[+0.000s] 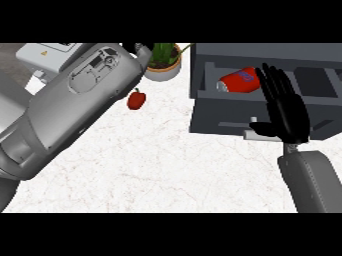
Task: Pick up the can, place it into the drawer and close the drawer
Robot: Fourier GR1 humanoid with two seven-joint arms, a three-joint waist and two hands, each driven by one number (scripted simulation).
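Can [240, 80]: red, blue mark, silver end. Drawer [262, 107]: dark grey. Pepper [136, 99] left of drawer: red. Pot [163, 71]: cream, green leaves. Counter [152, 160]: white, faint marbling. Hand [283, 107]: black.

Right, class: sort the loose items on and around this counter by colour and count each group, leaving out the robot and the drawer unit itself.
Red: 2, the can lying in the open drawer and the red pepper on the counter.
Green: 1, the potted plant.
White: 1, the appliance at the top left.
Total: 4
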